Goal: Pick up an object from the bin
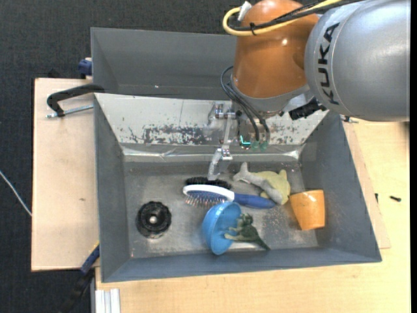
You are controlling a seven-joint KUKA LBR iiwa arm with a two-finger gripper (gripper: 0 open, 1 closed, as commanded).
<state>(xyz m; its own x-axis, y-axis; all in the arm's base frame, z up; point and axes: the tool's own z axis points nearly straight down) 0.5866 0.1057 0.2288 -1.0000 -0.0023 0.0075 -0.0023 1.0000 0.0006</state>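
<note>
My gripper (219, 158) hangs below the arm's orange cover, near the back of the bin floor and slightly right of centre. Its tip is just above a black-bristled brush (198, 183) and a white and blue hairbrush (210, 193) whose blue handle points right. A pale yellow toy animal (268, 182) lies just right of the tip. Nothing shows in the gripper.
An orange cup (308, 208) lies on its side at the right. In front of the brushes a blue round lid (218, 225) holds a green toy figure (249, 231). A black round knob (153, 217) sits alone at the front left. The arm's bulk covers the back right.
</note>
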